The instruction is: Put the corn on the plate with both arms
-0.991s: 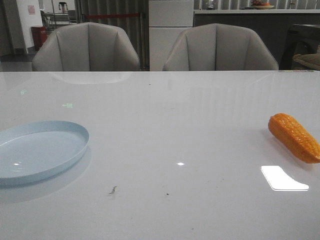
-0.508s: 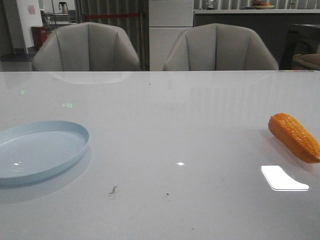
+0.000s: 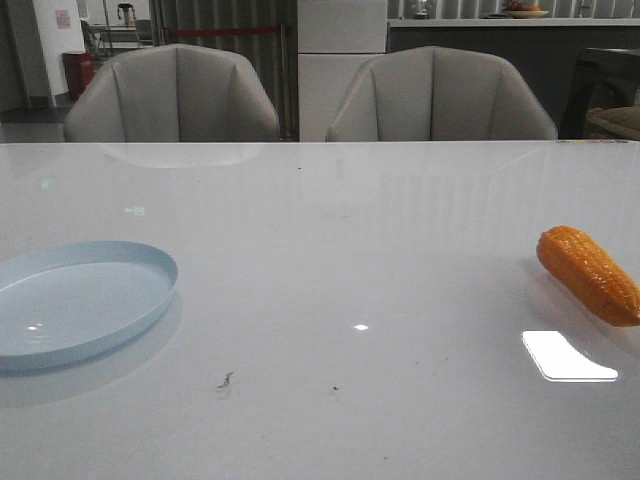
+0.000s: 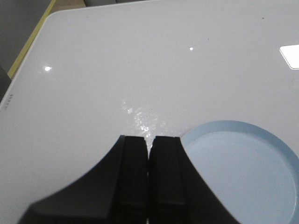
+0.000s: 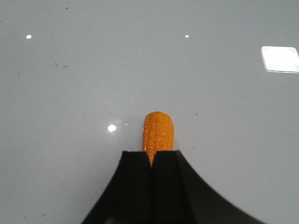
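corn and plate far apart, both grippers closed

glossy orange tapered corn cob [image 3: 588, 274] lying on its side at the right edge of the white glossy table [image 3: 340, 260], well apart from the round shallow pale blue plate [image 3: 78, 301] at the left edge. left gripper [image 4: 150, 140] above the table just beside the plate rim, fingers pressed together, holding nothing. right gripper [image 5: 151, 155] over the near end of the cob, fingers together, gripping nothing.

Right gripper [image 5: 151, 156] fingers pressed together, hovering over white table [image 5: 70, 93]; orange corn [image 5: 158, 132] lying just beyond fingertips, partly hidden behind them.
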Available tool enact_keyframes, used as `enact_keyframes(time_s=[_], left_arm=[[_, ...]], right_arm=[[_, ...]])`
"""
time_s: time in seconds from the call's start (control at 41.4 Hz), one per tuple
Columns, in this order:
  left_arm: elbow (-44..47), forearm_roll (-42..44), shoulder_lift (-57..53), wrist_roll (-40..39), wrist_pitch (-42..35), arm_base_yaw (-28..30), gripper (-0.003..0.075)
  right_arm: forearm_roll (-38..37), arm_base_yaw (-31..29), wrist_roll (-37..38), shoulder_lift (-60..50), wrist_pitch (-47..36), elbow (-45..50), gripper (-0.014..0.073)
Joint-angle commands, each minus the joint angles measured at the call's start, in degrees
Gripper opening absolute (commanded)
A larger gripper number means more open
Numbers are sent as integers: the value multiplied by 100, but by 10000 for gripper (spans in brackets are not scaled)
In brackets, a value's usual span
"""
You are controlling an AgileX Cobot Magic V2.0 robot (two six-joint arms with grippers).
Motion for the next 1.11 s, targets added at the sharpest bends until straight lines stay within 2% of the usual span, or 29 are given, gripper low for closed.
enact_keyframes(time_s=[0.0,0.097,0.169,0.29,0.387,0.435,0.556,0.725,0.87,1.088], left_arm=[[-198,-65,13,-61,-423,-8,102],[-198,-65,37,-61,-423,-8,112],[-198,-65,37,-61,-423,-8,160],[-198,-65,37,-40,-446,-8,333],[-198,-65,37,-40,-446,-8,476],[-198,-65,37,-40,-474,-8,507],[-198,-74,37,-40,-535,-8,507],[-211,-170,97,-40,-216,14,507],[-664,-135,613,-40,611,166,507],[-2299,-123,2042,112,2123,411,507]], right_arm=[[-9,26,3,-41,-440,-203,45],[-9,26,3,-41,-417,-203,116],[-9,26,3,-37,-336,-203,186],[-9,26,3,-30,-68,-185,288],[-9,26,3,-30,145,-185,300],[-9,26,3,-30,187,-185,300],[-9,26,3,-30,209,-185,300],[-9,26,3,-30,240,-185,300],[-9,26,3,-30,221,-185,300],[-9,26,3,-30,279,-185,301]])
